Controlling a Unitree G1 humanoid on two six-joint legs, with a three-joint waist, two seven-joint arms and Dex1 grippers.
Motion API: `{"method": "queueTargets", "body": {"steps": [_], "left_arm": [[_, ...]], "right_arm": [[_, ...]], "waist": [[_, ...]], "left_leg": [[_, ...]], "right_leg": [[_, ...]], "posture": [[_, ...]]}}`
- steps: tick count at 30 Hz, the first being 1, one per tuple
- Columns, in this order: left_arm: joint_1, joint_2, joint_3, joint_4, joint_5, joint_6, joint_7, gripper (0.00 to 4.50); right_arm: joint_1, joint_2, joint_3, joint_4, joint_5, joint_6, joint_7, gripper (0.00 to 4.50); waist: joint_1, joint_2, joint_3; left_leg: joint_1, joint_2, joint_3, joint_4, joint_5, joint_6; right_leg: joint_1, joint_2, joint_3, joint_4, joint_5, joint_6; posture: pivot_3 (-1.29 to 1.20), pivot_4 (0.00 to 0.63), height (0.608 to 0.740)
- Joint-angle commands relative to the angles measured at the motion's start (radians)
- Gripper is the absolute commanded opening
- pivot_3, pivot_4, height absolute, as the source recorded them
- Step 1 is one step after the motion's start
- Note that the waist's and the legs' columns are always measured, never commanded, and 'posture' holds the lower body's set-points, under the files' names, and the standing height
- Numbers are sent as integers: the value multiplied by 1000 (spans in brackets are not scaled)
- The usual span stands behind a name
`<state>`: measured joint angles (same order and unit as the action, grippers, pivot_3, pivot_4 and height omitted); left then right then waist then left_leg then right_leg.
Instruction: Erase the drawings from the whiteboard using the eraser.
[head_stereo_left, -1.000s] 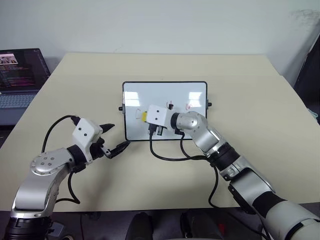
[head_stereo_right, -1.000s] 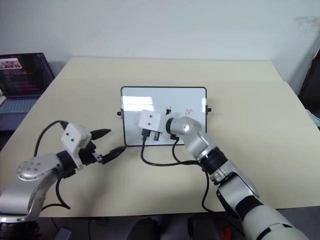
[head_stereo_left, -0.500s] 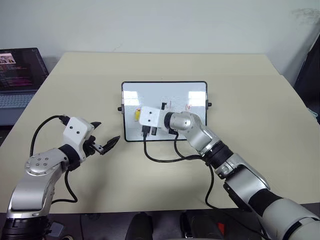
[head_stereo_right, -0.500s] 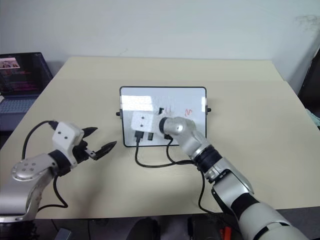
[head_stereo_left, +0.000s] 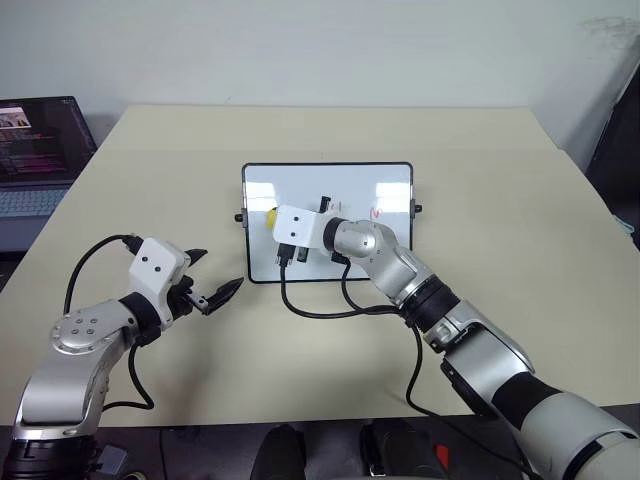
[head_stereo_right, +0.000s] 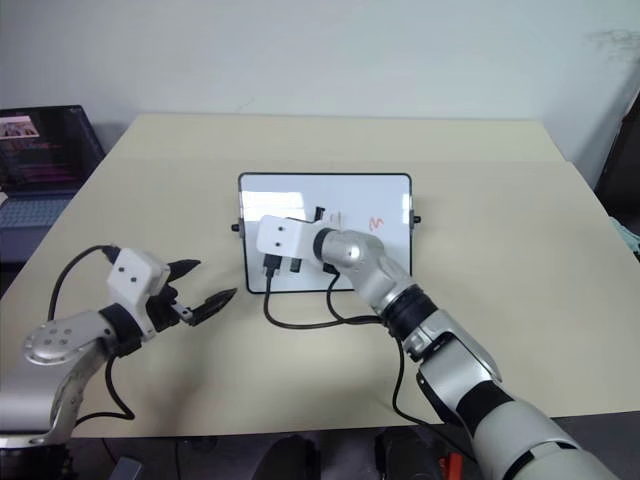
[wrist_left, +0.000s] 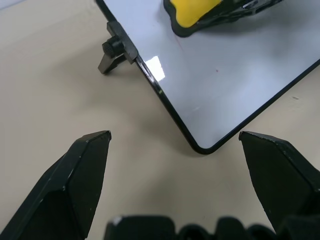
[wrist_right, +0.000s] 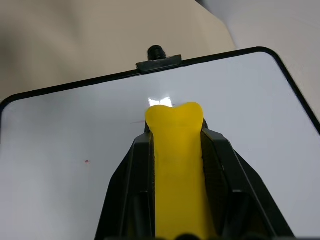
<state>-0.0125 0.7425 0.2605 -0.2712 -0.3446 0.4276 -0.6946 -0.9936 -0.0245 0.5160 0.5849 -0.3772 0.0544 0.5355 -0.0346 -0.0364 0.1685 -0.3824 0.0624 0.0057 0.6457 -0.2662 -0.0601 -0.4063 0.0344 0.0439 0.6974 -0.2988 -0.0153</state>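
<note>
The whiteboard (head_stereo_left: 350, 185) stands propped at the table's middle, black-framed, with a knob (head_stereo_left: 241, 216) on its left side. A red drawing (head_stereo_left: 377, 212) shows on its right half, and a fainter mark (head_stereo_right: 336, 216) sits near the middle. My right gripper (head_stereo_left: 273, 222) is shut on the yellow eraser (head_stereo_left: 271, 217) and presses it against the board's left part, close to the left frame. In the right wrist view the eraser (wrist_right: 175, 150) sticks out between the black fingers (wrist_right: 132, 175). My left gripper (head_stereo_left: 218, 268) is open, empty, just off the board's lower left corner (wrist_left: 200, 148).
An open laptop (head_stereo_left: 35, 150) sits at the table's far left edge. A black cable (head_stereo_left: 320, 310) loops on the table below the board. A dark object (head_stereo_left: 615, 140) stands past the table's right edge.
My right gripper has carried the eraser a little further leftward on the board's left part. The left gripper has stayed about where it was.
</note>
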Motion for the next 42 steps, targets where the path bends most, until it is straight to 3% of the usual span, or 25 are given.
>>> {"method": "queueTargets", "body": {"steps": [1, 3, 9, 12, 15, 20, 23, 30, 37, 42], "left_arm": [[-11, 7, 19, -39, -11, -15, -9, 4500], [-12, 8, 19, -38, -10, -16, -12, 4500], [-21, 4, 5, -37, -9, -17, -23, 4500], [-25, 3, 3, -35, -9, -17, -24, 4500], [-26, 1, 1, -35, -9, -17, -25, 4500], [-28, 2, 0, -34, -10, -18, -29, 4500], [-30, 3, -1, -31, -9, -19, -32, 4500], [-40, 0, -7, -28, -9, -20, -38, 4500], [-44, -3, -13, -32, -12, -20, -43, 4500], [-47, 0, -18, -32, -19, -24, -60, 4500]], "right_arm": [[41, -29, 45, -27, -14, 42, 111, 955], [52, -39, 54, -44, -20, 46, 135, 955], [-28, 1, -39, 8, -26, -42, -121, 955], [-42, 7, -45, 21, -27, -70, -160, 955], [-41, 9, -38, 30, -31, -60, -139, 955], [35, -23, 38, -19, -44, 27, 57, 955], [53, -33, 48, -49, -48, 48, 100, 955], [-42, -21, -24, 29, -74, -40, -139, 955], [-5, -29, 8, 34, -71, -11, -57, 955], [-17, -55, -54, 34, -59, -32, -129, 955]], "waist": [[0, 0, 0], [0, 0, 0], [-1, 0, 0], [1, 0, 0], [0, 0, 0], [0, 0, 0], [0, 0, 0], [2, 0, 0], [1, 0, 0], [3, 0, 0]], "left_leg": [[0, 0, 0, 0, 0, 0], [0, 0, 0, 0, 0, 0], [0, 0, -1, 1, 0, 0], [0, 0, -1, 1, 0, 0], [-1, 0, 0, 0, 0, 0], [-2, 0, 1, -1, 0, 0], [-1, 0, 0, 0, 0, 0], [0, 0, -1, 1, 0, 0], [0, 0, 0, 0, 0, 0], [0, 0, 0, 0, 0, 0]], "right_leg": [[0, 0, 0, 0, 0, 0], [0, 0, 0, 0, 0, 0], [0, 0, 0, 1, 0, 0], [0, 0, -1, 1, 0, 0], [0, 0, 0, -1, 0, 0], [-1, 0, 0, -2, -1, -1], [-1, 0, 0, -1, -1, -1], [0, 0, -1, 2, -1, -2], [0, 0, 0, 0, -1, -2], [0, 0, 0, 1, -1, -2]], "posture": [[0, 150, 740], [0, 150, 740], [0, 150, 740], [0, 150, 740], [0, 150, 740], [0, 150, 740], [0, 150, 740], [0, 150, 740], [0, 150, 740], [0, 150, 740]]}}
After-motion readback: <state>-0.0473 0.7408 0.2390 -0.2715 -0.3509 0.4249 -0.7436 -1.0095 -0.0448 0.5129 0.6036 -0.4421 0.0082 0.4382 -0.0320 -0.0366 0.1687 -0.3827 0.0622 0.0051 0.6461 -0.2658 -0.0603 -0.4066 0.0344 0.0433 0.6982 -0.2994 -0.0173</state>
